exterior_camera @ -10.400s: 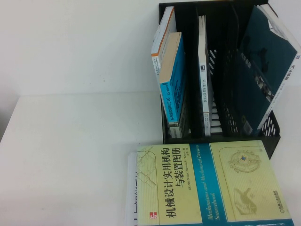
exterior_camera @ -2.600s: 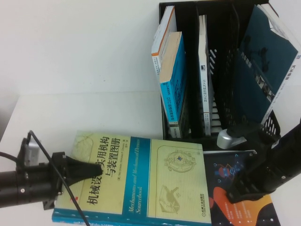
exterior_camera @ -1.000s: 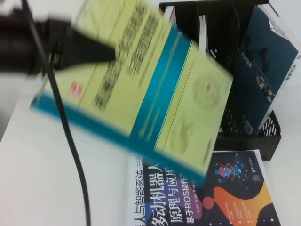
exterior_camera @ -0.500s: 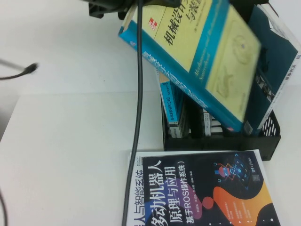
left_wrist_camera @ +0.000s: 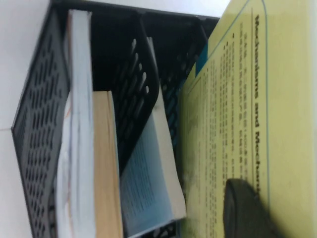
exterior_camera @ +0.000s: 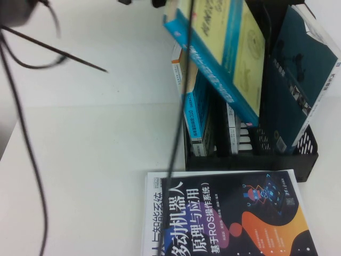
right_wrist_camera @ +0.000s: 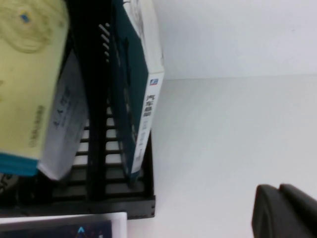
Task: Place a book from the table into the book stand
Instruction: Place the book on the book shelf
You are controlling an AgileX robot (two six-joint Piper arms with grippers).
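I see the table [exterior_camera: 80, 176] and the stand [exterior_camera: 250, 160]. The book [exterior_camera: 224, 53] hangs tilted over the stand's middle slots, long axis slanting down toward the right, low corner probably inside. Left gripper [left_wrist_camera: 245, 210] clamps its cover. Right gripper [right_wrist_camera: 285, 210] hovers beside the stand; its jaws are closed on nothing.

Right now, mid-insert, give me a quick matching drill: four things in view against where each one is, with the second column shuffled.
Things:
1. yellow-green book
2. black book with robot art
3. dark teal book
4. left gripper

Places:
A. lying flat on the table in front of the book stand
B. leaning in the stand's right-hand slot
C. pressed against the yellow-green cover
D. tilted in the air, lower corner dipping into the stand

Pairs: 1-D, 2-A, 3-B, 4-C
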